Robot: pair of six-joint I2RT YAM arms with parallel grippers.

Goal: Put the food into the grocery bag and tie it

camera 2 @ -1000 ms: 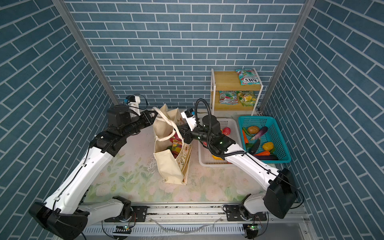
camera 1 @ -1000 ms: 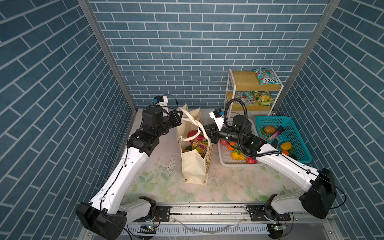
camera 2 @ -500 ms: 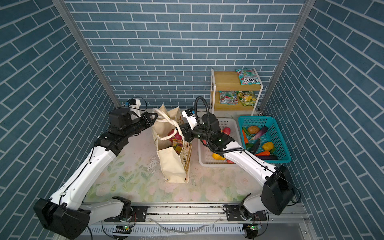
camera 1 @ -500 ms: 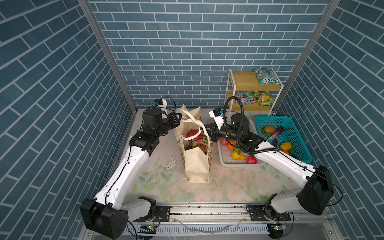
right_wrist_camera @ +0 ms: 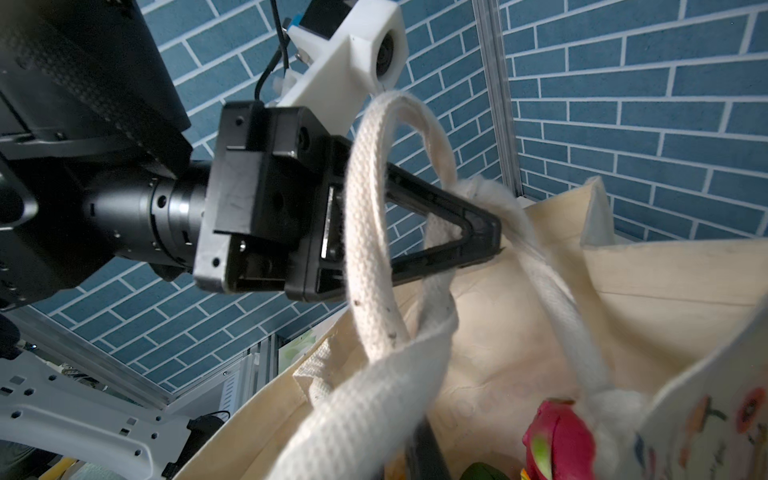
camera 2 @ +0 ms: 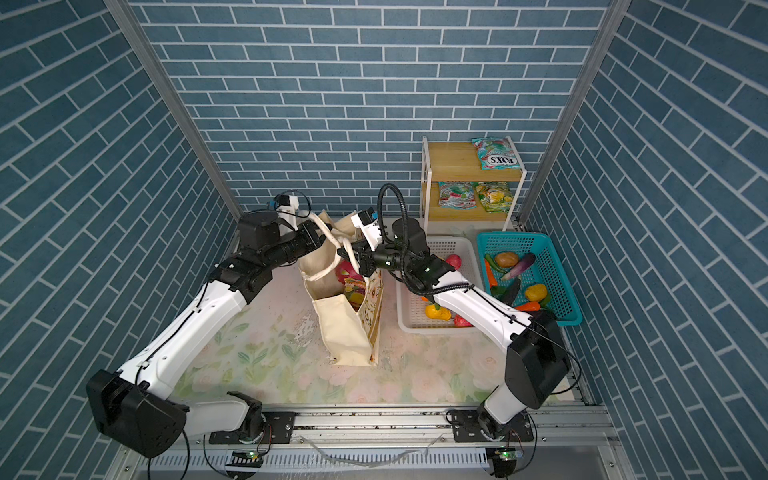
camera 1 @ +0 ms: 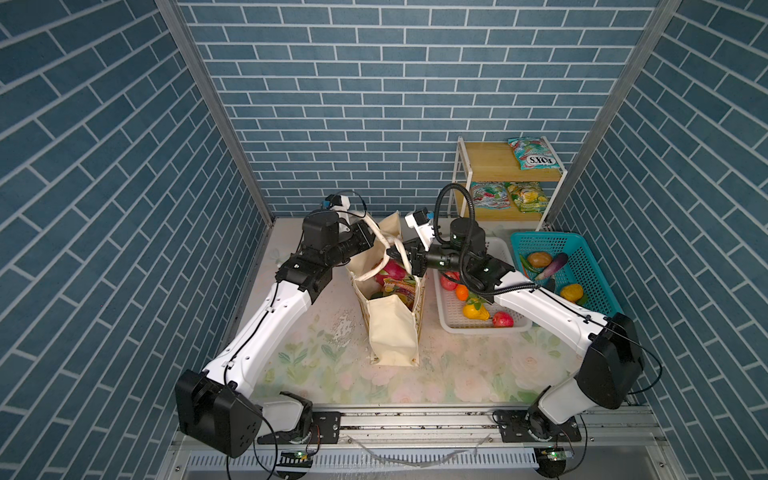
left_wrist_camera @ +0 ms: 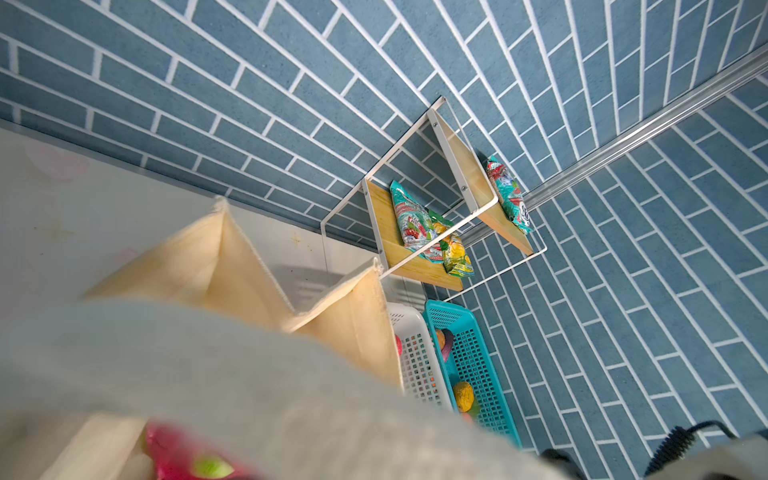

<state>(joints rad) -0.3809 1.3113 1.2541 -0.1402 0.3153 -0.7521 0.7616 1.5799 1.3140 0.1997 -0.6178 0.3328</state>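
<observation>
Beside the white basket (camera 1: 444, 316), the grocery bag (camera 1: 392, 332) stands upright, left gripper (right_wrist_camera: 496, 237) clamping its rope handle (right_wrist_camera: 557, 307), right gripper (camera 1: 390, 254) closed on the looped handle (right_wrist_camera: 365, 199); a slack grip could drop the loop, undoing the tie.

The left end effector (right_wrist_camera: 493, 239) and right end effector (camera 1: 392, 253) have drawn closer together. The thick white rope handle (camera 1: 384, 239) between them now spans a shorter gap.
</observation>
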